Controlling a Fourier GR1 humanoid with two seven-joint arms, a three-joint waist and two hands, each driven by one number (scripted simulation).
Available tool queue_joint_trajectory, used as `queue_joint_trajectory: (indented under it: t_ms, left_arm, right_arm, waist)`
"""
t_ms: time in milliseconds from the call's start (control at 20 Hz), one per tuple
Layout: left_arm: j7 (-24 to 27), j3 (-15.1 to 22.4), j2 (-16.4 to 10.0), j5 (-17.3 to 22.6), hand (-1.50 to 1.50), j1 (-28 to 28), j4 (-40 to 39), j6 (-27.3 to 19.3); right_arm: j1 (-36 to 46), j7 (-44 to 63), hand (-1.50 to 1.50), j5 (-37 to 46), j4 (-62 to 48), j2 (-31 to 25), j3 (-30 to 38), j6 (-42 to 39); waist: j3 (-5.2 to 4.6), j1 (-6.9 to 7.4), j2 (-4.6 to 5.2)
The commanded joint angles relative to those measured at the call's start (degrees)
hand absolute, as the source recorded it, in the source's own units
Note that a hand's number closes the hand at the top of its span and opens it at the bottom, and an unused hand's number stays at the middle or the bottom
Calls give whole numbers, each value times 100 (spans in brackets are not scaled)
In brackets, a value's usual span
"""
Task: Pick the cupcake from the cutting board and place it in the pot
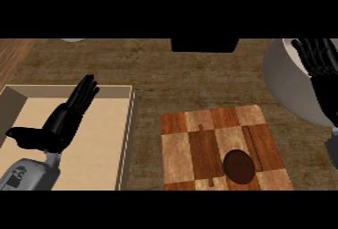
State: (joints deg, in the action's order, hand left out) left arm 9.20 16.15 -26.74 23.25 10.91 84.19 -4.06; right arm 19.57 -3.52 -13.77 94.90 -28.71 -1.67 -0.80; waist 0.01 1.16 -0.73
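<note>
The cupcake (239, 166) shows as a dark brown oval seen from above, lying on the near right part of the wooden cutting board (198, 152). The pot (290, 85) is a large pale grey round vessel at the right edge, cut off by the frame. My right hand (320, 56) hangs over the pot with its fingers stretched away from me and nothing visible in it, far behind and to the right of the cupcake. My left hand (66, 118) rests open at the left, fingers up, above a beige tray.
A shallow beige tray (125, 134) with raised walls fills the left side of the counter. A black block (204, 44) stands at the back centre, and a small white thing (74, 40) at the back left. Brown counter lies between tray, board and pot.
</note>
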Motion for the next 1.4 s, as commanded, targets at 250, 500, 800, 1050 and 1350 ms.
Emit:
queue_joint_trajectory:
  t_ms: [250, 500, 800, 1050, 1350]
  left_arm:
    - [-479, -703, -39, -118, 0, 378, 41, -1039]
    - [-962, -555, 286, -78, 0, 313, 147, -1420]
    - [-1222, -790, 34, -68, 0, 387, 112, -1341]
    - [-1498, -798, 38, -195, 0, 512, 163, -1549]
    - [-1495, -659, 205, -389, 0, 231, 430, -1836]
  right_arm:
    - [555, -981, 150, -778, -1125, 363, -1082, -2417]
    - [397, -3333, -150, 801, -2379, 112, -1239, -2442]
    - [1122, -5072, -150, 1082, -3500, -95, -1253, -3409]
    - [1456, -4801, -150, 1390, -3110, -916, -1748, -3925]
    - [1676, -4276, -150, 2439, -1978, -1572, -2915, -3724]
  waist:
    - [49, 585, 258]
    - [43, 304, 220]
    - [16, 139, 157]
    - [7, 30, 113]
    - [-2, -19, 52]
